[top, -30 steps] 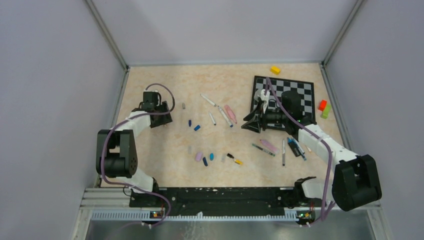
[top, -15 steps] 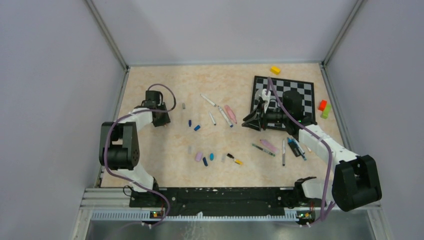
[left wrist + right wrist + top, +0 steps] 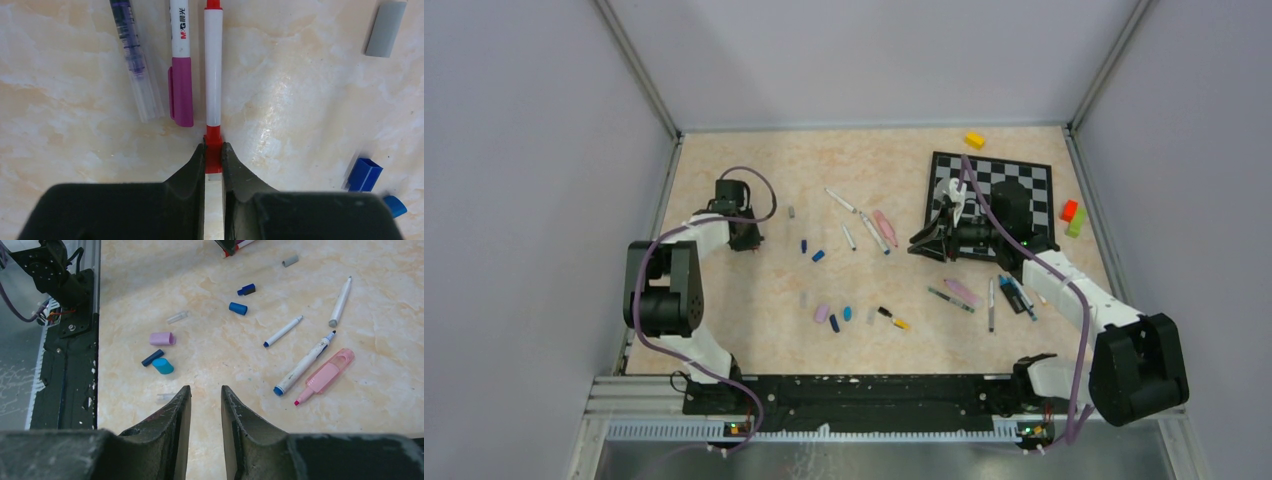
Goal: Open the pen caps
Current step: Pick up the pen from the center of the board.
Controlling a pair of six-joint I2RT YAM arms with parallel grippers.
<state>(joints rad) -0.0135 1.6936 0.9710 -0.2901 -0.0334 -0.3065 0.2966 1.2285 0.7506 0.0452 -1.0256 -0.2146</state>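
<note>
Left gripper (image 3: 213, 150) pinched on red cap (image 3: 213, 134); white pen barrel (image 3: 213, 70) runs straight ahead of the fingertips. Lift the whole pen toward the right gripper. The barrel is unheld and may drag. Right gripper (image 3: 205, 390) parted, empty.

Lighting bright, even, from overhead. Mild glare on table (image 3: 295, 95), left wrist view. Shadows faint, short. Left fingers (image 3: 192, 167) soft-focus near lens; red cap (image 3: 213, 147) sharp. Top view: small items unresolved.
</note>
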